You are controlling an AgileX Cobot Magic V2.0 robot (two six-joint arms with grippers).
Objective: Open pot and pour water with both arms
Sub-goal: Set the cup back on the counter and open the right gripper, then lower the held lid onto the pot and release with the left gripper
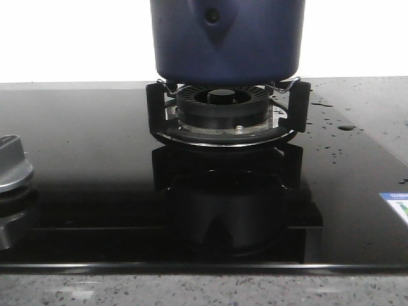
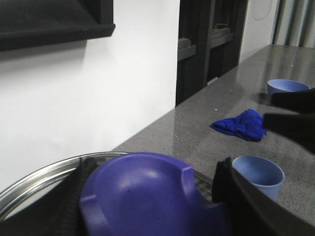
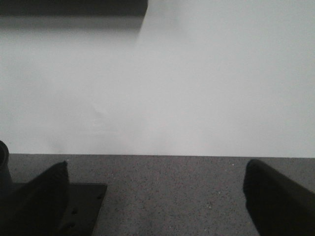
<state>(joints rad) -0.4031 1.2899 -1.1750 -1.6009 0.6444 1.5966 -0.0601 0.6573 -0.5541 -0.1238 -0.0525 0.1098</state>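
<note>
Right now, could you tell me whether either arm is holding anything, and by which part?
The left gripper holds the lid by its purple knob, fingers either side. The right gripper is open and empty.

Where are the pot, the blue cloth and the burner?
pot (image 1: 255, 44), front view, bare side wall.
blue cloth (image 2: 242, 125), left wrist view, middle of the crumpled heap.
burner (image 1: 221, 102), front view, ringed cap.
</note>
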